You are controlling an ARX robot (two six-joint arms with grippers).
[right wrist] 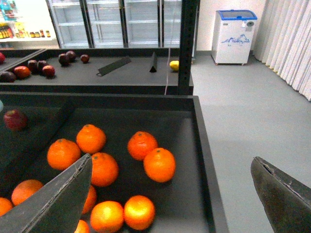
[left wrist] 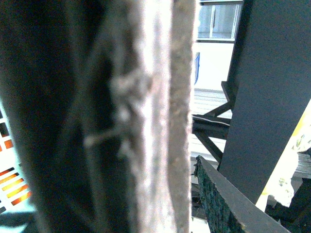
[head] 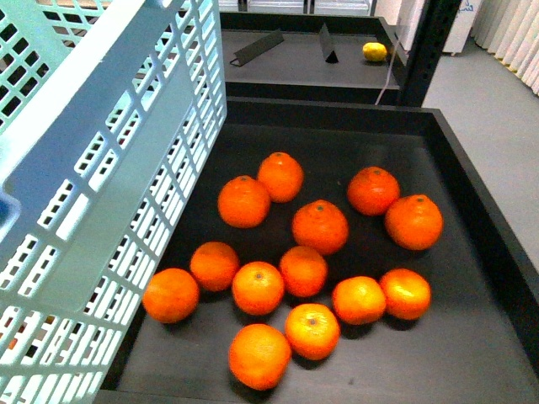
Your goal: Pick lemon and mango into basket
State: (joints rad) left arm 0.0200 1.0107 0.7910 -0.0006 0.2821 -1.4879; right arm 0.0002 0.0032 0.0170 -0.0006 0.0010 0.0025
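Nearest, the left wrist view is filled by a blurred grey-brown band (left wrist: 155,116), too close to make out. A sliver of the basket (left wrist: 12,194) peeks past it. Whether the left pincer is wide or closed cannot be told. The right pincer (right wrist: 171,160) stands wide and holds nothing, with the oranges (right wrist: 159,164) seen between its fingers.

In the front view the basket (head: 101,194) looms tilted from 7 to 11 o'clock. The frame cuts it off, and its slotted wall hides the left part of the counter (head: 472,337). The oranges cluster mid-counter, several touching. Bare surface lies open at 4 to 5 o'clock, up to the raised rim, with grey floor (head: 497,126) beyond at 2 to 3 o'clock.

Farthest, at 1 o'clock, the lemon (head: 375,52) sits on the rear counter (head: 286,63) near its right edge, beside a dark post (head: 425,50). In the right wrist view the post covers part of it. Two dark slanted plates (head: 257,48) lie apart from it, toward 12 o'clock.
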